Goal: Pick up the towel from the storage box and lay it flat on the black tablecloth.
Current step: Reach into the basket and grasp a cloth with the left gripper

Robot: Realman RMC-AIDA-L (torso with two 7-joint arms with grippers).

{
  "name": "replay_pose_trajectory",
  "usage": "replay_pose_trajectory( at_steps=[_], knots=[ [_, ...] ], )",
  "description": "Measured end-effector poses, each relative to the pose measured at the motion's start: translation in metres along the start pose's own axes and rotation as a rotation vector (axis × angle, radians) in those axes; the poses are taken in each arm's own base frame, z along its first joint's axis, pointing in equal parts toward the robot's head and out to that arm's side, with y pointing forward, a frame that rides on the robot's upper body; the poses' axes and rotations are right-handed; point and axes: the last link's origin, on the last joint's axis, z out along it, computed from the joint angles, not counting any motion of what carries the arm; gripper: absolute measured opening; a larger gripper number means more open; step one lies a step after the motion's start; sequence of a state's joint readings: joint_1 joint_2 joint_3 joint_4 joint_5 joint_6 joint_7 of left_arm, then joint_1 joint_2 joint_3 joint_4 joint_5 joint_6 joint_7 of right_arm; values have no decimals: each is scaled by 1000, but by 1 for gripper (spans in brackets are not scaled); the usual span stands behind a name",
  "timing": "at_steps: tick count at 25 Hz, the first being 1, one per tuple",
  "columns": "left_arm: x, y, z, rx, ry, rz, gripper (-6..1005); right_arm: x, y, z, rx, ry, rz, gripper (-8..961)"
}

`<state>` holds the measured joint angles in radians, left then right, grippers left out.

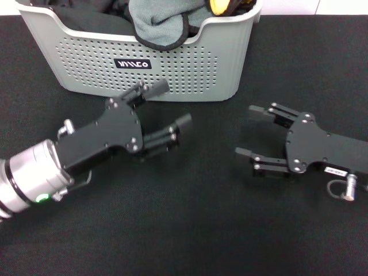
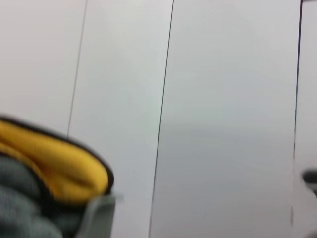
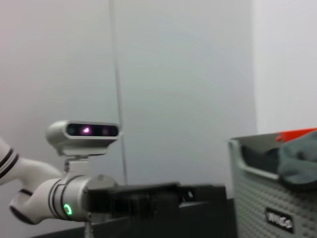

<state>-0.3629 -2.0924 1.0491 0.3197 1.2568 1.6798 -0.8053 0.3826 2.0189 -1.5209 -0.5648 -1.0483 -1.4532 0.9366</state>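
The storage box (image 1: pixel 172 75), a light grey perforated basket with a dark label, stands at the back of the black tablecloth (image 1: pixel 190 230). The towel (image 1: pixel 164 23) is bunched inside it, its grey face and black hem spilling over the front rim and a yellow patch showing at the right. My left gripper (image 1: pixel 171 104) hovers open just in front of the box, fingers pointing toward it. My right gripper (image 1: pixel 248 130) is open over the cloth to the right, pointing left. The left wrist view shows the towel's yellow fold (image 2: pixel 59 163) above the box rim (image 2: pixel 99 213). The right wrist view shows the box (image 3: pixel 272 203) and towel (image 3: pixel 297 161).
Plain black fabric (image 1: pixel 86 17) lies in the left part of the box. A white panelled wall (image 2: pixel 223 99) rises behind the table. In the right wrist view, my left arm (image 3: pixel 74 203) with its wrist camera (image 3: pixel 84 131) extends toward the box.
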Motion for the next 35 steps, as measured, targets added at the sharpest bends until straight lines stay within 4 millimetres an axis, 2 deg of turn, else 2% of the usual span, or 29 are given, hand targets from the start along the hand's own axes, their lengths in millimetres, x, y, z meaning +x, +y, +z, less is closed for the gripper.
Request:
replay_pose_trajectory(
  at_steps=[5,12,26,35],
  knots=[
    [17,-11,12,27,98,38,846,1,6,-11,7,-36,-28,870],
    [34,-26,37,55,180,122,843,2,8,-11,7,-43,-32,870],
    [35,-48,104,123,167,11,837,1,7,-11,24,-57,-47,870],
    [33,-66,123,205,103,-27,833,1,7,-12,25,-59,-46,870]
  ],
)
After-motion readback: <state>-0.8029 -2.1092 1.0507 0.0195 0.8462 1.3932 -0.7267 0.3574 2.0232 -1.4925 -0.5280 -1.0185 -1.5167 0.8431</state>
